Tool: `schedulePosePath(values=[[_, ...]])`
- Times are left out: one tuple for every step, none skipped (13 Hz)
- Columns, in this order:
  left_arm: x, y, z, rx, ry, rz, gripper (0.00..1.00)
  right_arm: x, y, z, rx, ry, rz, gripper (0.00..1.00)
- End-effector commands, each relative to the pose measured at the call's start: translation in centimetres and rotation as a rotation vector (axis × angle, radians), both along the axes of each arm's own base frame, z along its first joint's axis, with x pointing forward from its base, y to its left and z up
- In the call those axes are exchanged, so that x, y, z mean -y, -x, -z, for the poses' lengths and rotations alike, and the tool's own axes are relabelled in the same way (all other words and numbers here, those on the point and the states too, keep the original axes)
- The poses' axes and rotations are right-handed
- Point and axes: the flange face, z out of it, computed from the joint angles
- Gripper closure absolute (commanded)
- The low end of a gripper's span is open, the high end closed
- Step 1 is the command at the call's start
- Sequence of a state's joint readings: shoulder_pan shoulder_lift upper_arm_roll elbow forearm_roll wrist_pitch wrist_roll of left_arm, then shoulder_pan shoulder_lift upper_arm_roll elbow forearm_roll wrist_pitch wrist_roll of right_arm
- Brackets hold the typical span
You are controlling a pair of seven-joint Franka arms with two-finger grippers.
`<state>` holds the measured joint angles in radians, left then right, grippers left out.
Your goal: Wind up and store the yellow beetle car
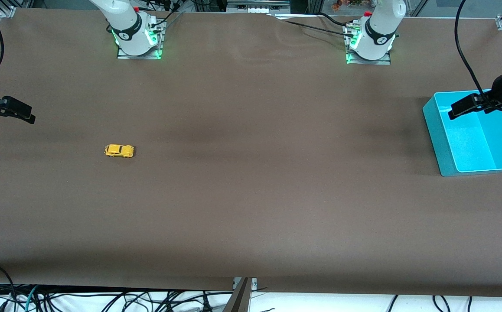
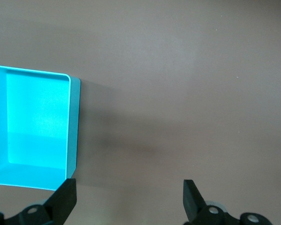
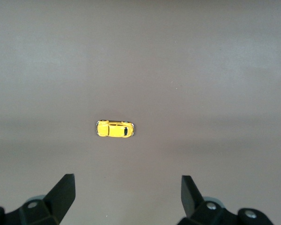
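Both grippers, left [image 2: 126,199] over the bin's [image 1: 435,125] edge and right [image 3: 126,194] high near the car [image 1: 119,150], hang with jaws wide; we centre the right squarely over the car on the desk [image 1: 251,195] before descending.

A big brown cloth [image 1: 251,195] covers the whole table. It has soft wrinkles near the top middle and some darker shadow bands across it. Green lights [image 1: 138,54] glow at two spots along the top edge. Black cables [image 1: 103,299] lie tangled on the white floor below the table.
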<state>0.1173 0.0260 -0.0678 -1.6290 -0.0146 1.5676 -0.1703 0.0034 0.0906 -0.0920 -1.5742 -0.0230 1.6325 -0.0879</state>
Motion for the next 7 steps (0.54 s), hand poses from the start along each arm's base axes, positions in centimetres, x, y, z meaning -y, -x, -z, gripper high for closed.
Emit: schedulePosePath(values=[[0.04,-0.46,-0.41,0.007,-0.016,0.014,0.00,0.04,0.12,-0.54,-0.008,0.002,-0.006,0.00],[0.04,-0.46,-0.41,0.007,-0.016,0.015,0.00,0.30,0.15,-0.54,-0.008,0.002,-0.003,0.00],[0.06,-0.46,-0.41,0.007,-0.015,0.015,0.00,0.47,0.16,-0.54,-0.008,0.002,-0.002,0.00],[0.04,-0.46,-0.41,0.007,-0.016,0.014,0.00,0.48,0.16,-0.54,-0.008,0.002,-0.003,0.00],[0.04,-0.46,-0.41,0.007,-0.016,0.014,0.00,0.48,0.05,-0.27,-0.013,0.002,-0.003,0.00],[0.04,-0.50,-0.32,0.006,-0.016,0.016,0.00,0.30,0.02,-0.28,-0.011,0.003,0.000,0.00],[0.04,-0.50,-0.32,0.006,-0.016,0.016,0.00,0.30,0.03,-0.27,-0.013,0.003,0.001,0.00]])
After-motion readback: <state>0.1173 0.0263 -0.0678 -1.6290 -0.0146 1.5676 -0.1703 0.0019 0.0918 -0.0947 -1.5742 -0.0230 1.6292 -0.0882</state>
